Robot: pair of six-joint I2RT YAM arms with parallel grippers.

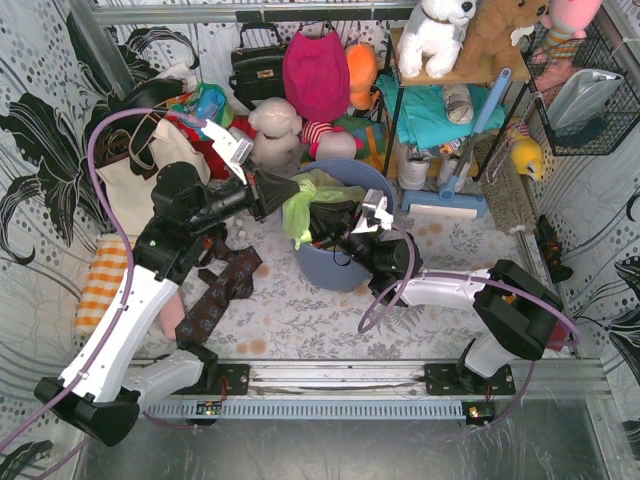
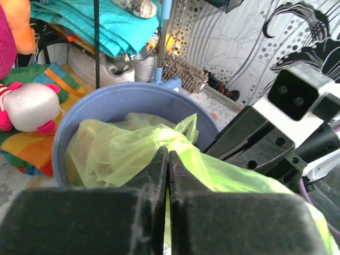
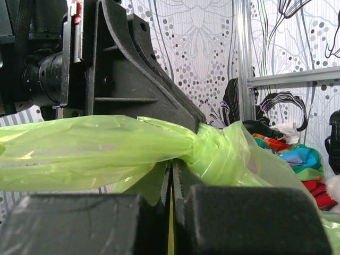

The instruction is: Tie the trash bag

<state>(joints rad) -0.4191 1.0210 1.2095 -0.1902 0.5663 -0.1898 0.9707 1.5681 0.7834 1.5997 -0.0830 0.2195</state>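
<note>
trash bag [image 1: 300, 205] in blue bin [image 1: 333, 272], top bunched

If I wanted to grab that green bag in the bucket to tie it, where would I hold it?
Grip the loose top of the trash bag, probably reaching in from the side: its body sits inside the bin, so only the bunched film above the rim is free. The left gripper and right gripper are both shut on it there.

Bin [image 1: 335, 275]: blue-grey, tabletop [image 1: 300, 320] centre.
Tote bag [image 1: 135, 175]: cream, far left.
Checkered cloth [image 1: 100, 282]: orange, left.
Plush dog [image 1: 437, 30]: white, back shelf, right of centre.
</note>
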